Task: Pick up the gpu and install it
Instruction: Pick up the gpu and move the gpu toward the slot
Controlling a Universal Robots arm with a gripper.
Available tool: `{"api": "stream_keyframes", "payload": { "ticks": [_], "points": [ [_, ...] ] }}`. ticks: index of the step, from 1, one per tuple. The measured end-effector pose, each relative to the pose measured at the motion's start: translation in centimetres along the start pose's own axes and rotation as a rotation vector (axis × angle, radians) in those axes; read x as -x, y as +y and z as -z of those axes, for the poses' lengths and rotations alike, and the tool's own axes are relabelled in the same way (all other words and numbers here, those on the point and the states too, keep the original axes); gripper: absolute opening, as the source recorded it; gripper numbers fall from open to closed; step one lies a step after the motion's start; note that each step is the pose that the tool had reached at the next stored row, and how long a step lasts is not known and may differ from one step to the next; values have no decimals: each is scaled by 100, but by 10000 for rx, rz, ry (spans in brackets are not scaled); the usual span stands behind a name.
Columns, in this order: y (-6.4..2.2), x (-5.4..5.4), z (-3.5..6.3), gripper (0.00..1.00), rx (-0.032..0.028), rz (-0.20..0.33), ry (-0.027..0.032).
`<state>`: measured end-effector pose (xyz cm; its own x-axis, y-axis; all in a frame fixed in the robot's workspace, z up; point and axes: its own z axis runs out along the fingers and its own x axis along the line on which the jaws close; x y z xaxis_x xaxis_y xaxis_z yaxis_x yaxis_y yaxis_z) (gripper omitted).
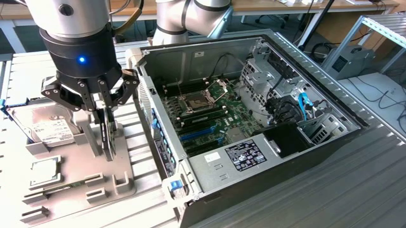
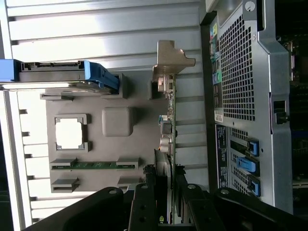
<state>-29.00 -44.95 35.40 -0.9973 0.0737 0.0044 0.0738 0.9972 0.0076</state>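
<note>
in the exterior view a ribbed metal table (image 1: 374, 190) carries a grey tray (image 1: 76, 176) and, at its three o'clock, an open computer case (image 1: 279, 183)

Ribbed metal table (image 1: 355, 190); seemingly wooden desks (image 1: 273, 6) behind

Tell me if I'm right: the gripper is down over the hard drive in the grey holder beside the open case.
Not the hard drive: the exterior view shows the gripper down over the gpu, in the grey holder beside the open case.
</note>
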Motion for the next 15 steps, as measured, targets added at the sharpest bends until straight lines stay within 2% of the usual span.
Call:
{"api": "stream_keyframes", "payload": {
  "ticks": [15],
  "points": [
    [0,-1,59,26,0,0,0]
  ]
}}
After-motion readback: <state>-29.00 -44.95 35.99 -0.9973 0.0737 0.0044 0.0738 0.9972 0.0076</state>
